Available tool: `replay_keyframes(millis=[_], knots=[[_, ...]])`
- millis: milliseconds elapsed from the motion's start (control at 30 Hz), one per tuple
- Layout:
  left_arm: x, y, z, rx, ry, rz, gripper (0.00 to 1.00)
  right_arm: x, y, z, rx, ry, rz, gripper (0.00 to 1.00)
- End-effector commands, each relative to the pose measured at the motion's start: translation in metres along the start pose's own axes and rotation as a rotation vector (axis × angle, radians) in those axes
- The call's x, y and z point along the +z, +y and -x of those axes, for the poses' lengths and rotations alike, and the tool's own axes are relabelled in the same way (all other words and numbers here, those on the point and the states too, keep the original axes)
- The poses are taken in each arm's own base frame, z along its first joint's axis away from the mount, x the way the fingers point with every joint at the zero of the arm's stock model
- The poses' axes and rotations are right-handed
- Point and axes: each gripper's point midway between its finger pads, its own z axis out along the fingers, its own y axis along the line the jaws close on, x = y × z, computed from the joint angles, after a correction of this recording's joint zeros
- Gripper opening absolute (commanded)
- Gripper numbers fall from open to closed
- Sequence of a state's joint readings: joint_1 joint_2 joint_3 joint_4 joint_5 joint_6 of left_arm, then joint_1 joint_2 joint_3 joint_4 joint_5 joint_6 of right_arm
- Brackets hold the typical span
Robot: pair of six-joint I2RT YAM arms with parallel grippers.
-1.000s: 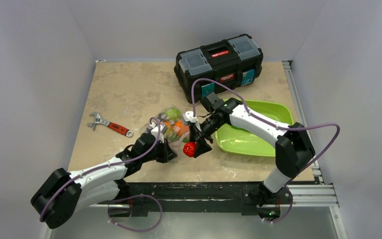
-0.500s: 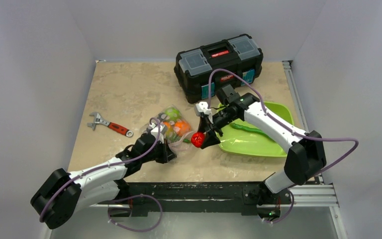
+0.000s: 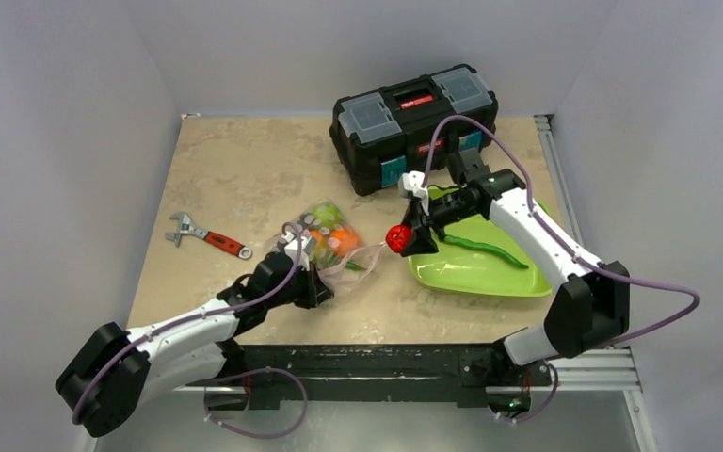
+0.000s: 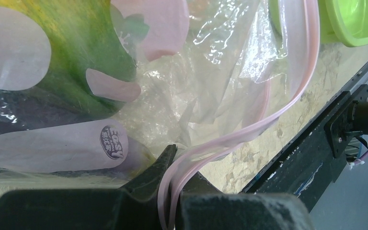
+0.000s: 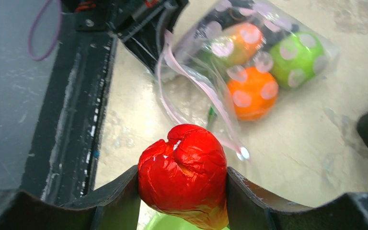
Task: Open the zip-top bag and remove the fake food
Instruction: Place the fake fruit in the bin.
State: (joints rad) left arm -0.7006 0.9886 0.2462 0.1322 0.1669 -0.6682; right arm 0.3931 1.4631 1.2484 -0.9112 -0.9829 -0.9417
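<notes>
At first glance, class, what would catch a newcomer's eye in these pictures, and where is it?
The bright red pepper stands out first, clamped in the right gripper just over the rim of the green tray, on the side facing the bag. Next comes the spotted zip-top bag mid-table, its pink strip pinched by the left gripper.

White arm links [image 3: 188,325], black joints [image 3: 104,377], looping purple cables [image 3: 461,119], black fingers [image 5: 110,206].
</notes>
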Motion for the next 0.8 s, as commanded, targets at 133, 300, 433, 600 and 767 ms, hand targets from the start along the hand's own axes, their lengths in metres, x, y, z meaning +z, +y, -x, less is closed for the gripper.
replay_keyframes(millis=[133, 300, 433, 600, 767], knots=[[-0.002, 0.001, 0.008, 0.026, -0.044, 0.002, 0.0, -0.028, -0.031, -0.014, -0.015, 0.072, -0.216, 0.06], [-0.003, 0.001, 0.008, 0.027, -0.047, -0.001, 0.0, -0.044, -0.047, -0.026, -0.004, 0.12, -0.321, 0.07], [-0.003, 0.001, 0.008, 0.026, -0.048, 0.0, 0.0, -0.058, -0.056, -0.035, 0.015, 0.139, -0.38, 0.07], [-0.003, 0.001, 0.008, 0.028, -0.05, -0.002, 0.0, -0.068, -0.064, -0.046, 0.04, 0.17, -0.428, 0.07], [-0.003, 0.002, 0.007, 0.028, -0.05, -0.003, 0.0, -0.074, -0.072, -0.059, 0.065, 0.215, -0.468, 0.07]])
